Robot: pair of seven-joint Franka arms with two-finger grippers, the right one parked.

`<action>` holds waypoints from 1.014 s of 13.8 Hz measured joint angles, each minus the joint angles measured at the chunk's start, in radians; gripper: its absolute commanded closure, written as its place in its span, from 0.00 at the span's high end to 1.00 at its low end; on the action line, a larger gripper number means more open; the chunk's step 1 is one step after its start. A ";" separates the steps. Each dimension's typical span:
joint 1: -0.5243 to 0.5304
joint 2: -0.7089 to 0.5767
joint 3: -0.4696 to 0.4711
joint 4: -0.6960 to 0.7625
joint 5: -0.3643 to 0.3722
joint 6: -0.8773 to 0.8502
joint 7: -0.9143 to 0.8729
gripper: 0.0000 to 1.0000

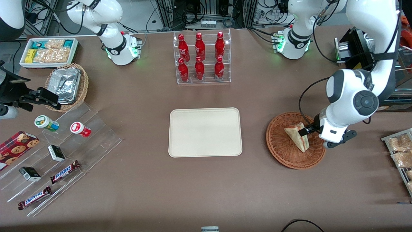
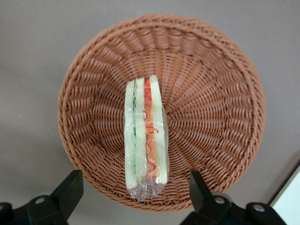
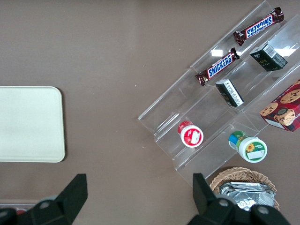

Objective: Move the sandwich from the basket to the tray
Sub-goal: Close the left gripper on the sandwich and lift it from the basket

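Gripper [image 1: 305, 131] on the working arm hangs well above the wicker basket [image 1: 279, 145], its two black fingers [image 2: 69, 188] spread wide and holding nothing. From the wrist camera, the wrapped sandwich [image 2: 145, 140] lies in the basket on its edge, the red and green filling stripes facing up, and the open fingers are still well above it. The cream tray [image 1: 205, 132] sits bare at the middle of the table, well apart from the basket, toward the parked arm's end.

My guess is the step in hand is the grasp. To do it well, I'd come down with the fingers kept square to the bread faces, close gently so the soft wedge isn't crushed, and lift straight up to clear the basket's rim before carrying it across.
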 measured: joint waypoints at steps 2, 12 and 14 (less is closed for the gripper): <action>-0.002 0.034 -0.002 -0.001 0.000 0.003 -0.001 1.00; -0.011 0.120 -0.003 -0.052 0.000 0.137 -0.035 0.36; -0.011 0.123 -0.003 -0.081 0.000 0.168 -0.052 0.00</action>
